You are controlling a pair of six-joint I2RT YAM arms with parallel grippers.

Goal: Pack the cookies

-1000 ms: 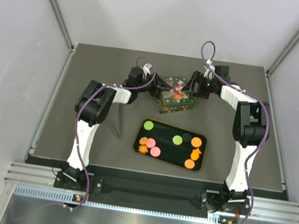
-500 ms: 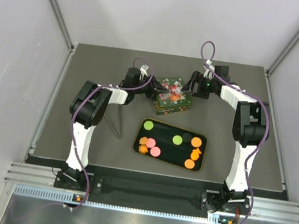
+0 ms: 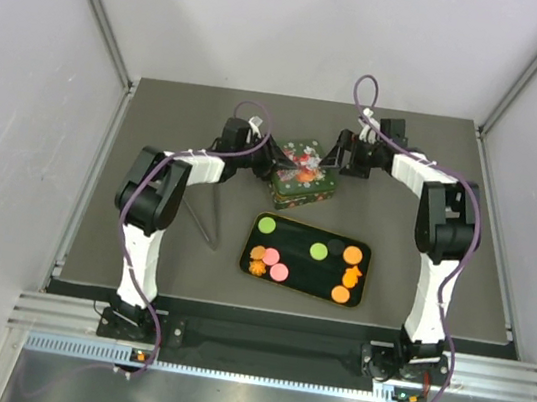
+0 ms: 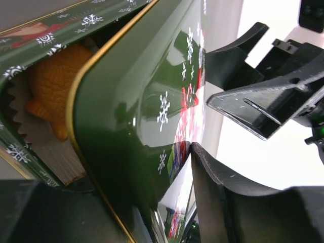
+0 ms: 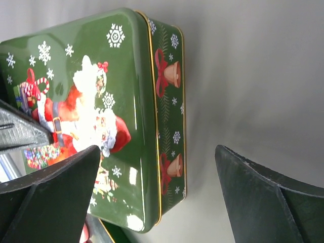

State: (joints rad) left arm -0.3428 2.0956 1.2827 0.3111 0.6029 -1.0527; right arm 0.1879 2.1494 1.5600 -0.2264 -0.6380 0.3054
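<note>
A green Christmas tin [image 3: 303, 173] stands at the table's far middle. My left gripper [image 3: 273, 156] is part open around the edge of the tin's Santa lid [image 4: 152, 101], held tilted over the base [image 4: 30, 35]. Inside shows an orange cookie [image 4: 55, 81] in a white paper cup [image 4: 50, 152]. My right gripper [image 3: 339, 156] is open, its jaws straddling the lid's right end [image 5: 86, 101] without touching. Loose cookies lie on a black tray [image 3: 298, 241]: green discs [image 3: 267, 225], orange discs [image 3: 353, 254], pink discs [image 3: 279, 272] and orange flowers [image 3: 257, 267].
A thin grey rod [image 3: 207, 217] lies on the dark table left of the tray. White walls close in the table on three sides. The right gripper's fingers [image 4: 263, 101] stand close to the lid in the left wrist view.
The tin with its lid has shifted left and a little toward the front. Both grippers moved with it, the left arm drawing back, the right one following.
</note>
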